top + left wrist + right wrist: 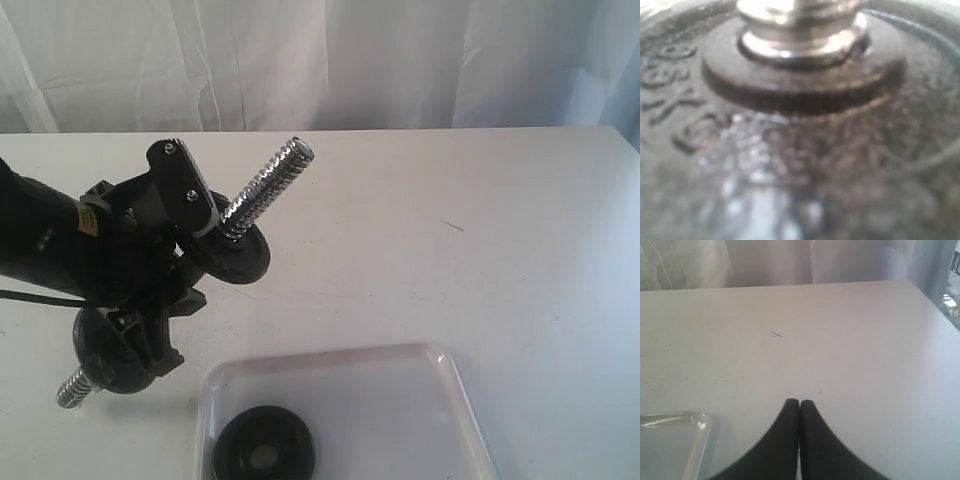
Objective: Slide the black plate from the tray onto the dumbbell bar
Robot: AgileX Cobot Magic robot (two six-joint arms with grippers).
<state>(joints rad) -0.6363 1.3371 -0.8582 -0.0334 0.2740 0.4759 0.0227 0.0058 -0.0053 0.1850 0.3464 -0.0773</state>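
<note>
Left claw [170, 270] reaching in from the side, pinching the short shiny chrome dumbbell bar [265, 185] by its middle, tilted up off the white table [480, 220]. On that bar, a round black metal disc [240, 258]. Flat round black plate [265, 455] lying in the pale plastic tray [440, 400]. Right claw [799, 403] high over the table, tips pressed together.

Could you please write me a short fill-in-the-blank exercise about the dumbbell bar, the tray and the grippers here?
1. The dumbbell bar is held by the left gripper, not the ____ one.
2. The right gripper has its jaws ____ and holds nothing.
3. The tray holds exactly ____ black plate.
4. Another black disc sits threaded on the dumbbell ____.

Missing words: right; shut; one; bar.
</note>
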